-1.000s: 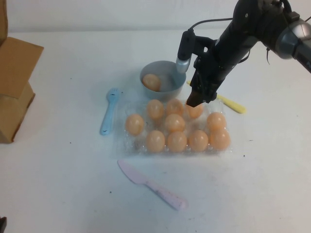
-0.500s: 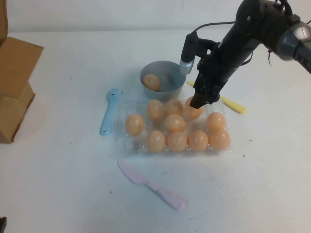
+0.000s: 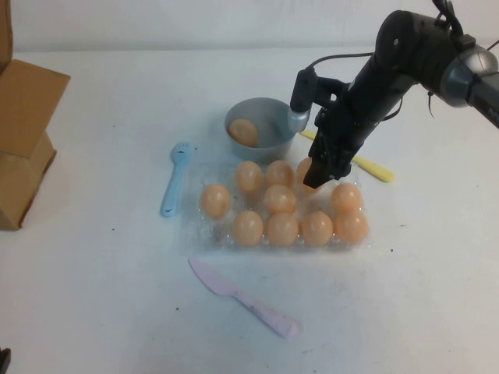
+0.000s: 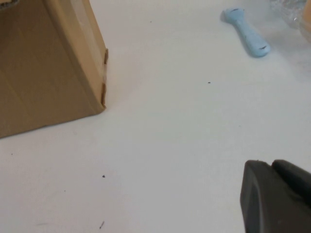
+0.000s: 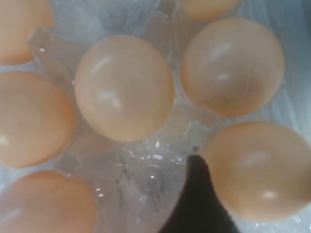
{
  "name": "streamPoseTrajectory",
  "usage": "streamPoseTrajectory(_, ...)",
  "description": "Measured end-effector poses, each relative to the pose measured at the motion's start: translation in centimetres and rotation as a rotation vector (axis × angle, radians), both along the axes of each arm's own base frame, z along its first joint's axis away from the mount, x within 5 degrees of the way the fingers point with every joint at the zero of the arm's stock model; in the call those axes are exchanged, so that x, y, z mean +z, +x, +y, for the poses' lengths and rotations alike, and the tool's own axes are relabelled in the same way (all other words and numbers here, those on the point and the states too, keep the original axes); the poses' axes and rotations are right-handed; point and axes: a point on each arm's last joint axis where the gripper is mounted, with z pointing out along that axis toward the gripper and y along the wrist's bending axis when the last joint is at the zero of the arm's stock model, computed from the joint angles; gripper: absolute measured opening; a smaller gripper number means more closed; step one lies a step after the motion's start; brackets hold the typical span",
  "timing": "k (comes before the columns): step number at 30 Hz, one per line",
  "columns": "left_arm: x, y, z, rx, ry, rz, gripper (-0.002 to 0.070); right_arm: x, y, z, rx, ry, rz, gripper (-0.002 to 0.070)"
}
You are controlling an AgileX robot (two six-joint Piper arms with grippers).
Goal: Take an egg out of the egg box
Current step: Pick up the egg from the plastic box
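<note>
**Egg still seated in the tray as the right gripper is reaching in**

The egg (image 3: 306,170) that the task calls for is sitting in the back row of the egg box (image 3: 204,234), the clear plastic tray lying near the middle of the tabletop, a little toward the far edge. The right gripper (image 3: 316,173) is hanging directly over this egg, its dark tip pressing down beside the shell on the side facing the right edge of the table. In the right wrist view one dark fingertip (image 5: 197,194) is showing between the eggs, over a bare plastic cup; how wide the gripper is standing cannot be told from these views, and no egg is visibly being lifted.

Nine other eggs are filling some of the remaining cups. One more egg is already lying in the grey-blue bowl (image 3: 269,140), which is standing just beyond the tray toward the far edge. So, as a judgement, one removal is looking finished and another is only beginning: grasp, lift and carry-over are all remaining.

The left gripper (image 4: 277,194) is idling low over bare table toward the left edge, near the cardboard box (image 4: 48,63); its opening cannot be told either. A blue fork (image 3: 175,178) is lying just beside the tray, a yellow utensil (image 3: 373,167) is poking out behind the right arm, and a pink knife (image 3: 242,298) is lying toward the near edge.
</note>
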Motion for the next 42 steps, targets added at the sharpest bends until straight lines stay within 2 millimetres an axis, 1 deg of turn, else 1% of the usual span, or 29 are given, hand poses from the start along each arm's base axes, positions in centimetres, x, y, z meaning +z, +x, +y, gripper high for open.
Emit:
streamPoseTrajectory(5, 0.0, 0.0, 0.0, 0.000, 0.000, 0.000, -0.0004, -0.6, 0.1, 0.1, 0.002, 0.004, 0.012, 0.0407)
streamPoseTrajectory(14, 0.0, 0.0, 0.0, 0.000, 0.000, 0.000, -0.0004, -0.5, 0.1, 0.2, 0.001, 0.012, 0.015, 0.0349)
streamPoseTrajectory(25, 0.0, 0.0, 0.0, 0.000, 0.000, 0.000, -0.0004, -0.5, 0.1, 0.1, 0.002, 0.005, 0.010, 0.0342)
streamPoseTrajectory(30, 0.0, 0.0, 0.0, 0.000, 0.000, 0.000, -0.0004, 0.7, 0.1, -0.3, 0.006, -0.024, -0.032, 0.0342)
streamPoseTrajectory(35, 0.0, 0.0, 0.0, 0.000, 0.000, 0.000, -0.0004, 2.6, 0.0, -0.3, 0.006, -0.007, -0.079, 0.0341)
streamPoseTrajectory(42, 0.0, 0.0, 0.0, 0.000, 0.000, 0.000, -0.0004, 4.8, -0.2, -0.4, 0.003, 0.010, -0.130, 0.0340)
